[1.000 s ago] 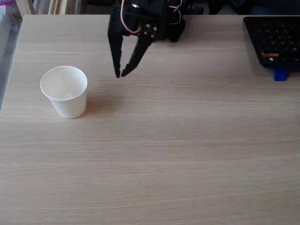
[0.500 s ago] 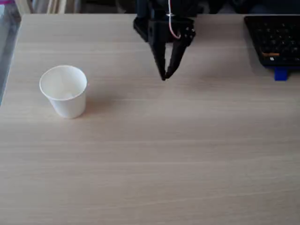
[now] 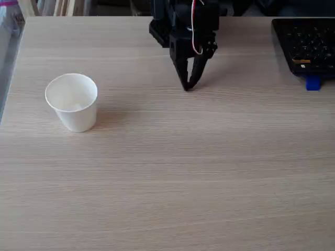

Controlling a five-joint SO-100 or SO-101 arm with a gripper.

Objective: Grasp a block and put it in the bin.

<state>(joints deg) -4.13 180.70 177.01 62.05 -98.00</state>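
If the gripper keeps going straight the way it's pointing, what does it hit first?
Probably the bare table. The gripper points down with its jaws closed, tips just above or on the wood; height is unclear. The cup stands well off to the left.

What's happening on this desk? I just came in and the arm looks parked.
A black robot arm hangs its gripper over the far middle of the wooden table, fingertips together and pointing down, holding nothing visible. A white paper cup stands upright well to its left in the fixed view, apart from the arm; something pale may lie inside, too unclear to tell. A black keyboard with a small blue piece sits at the right edge.
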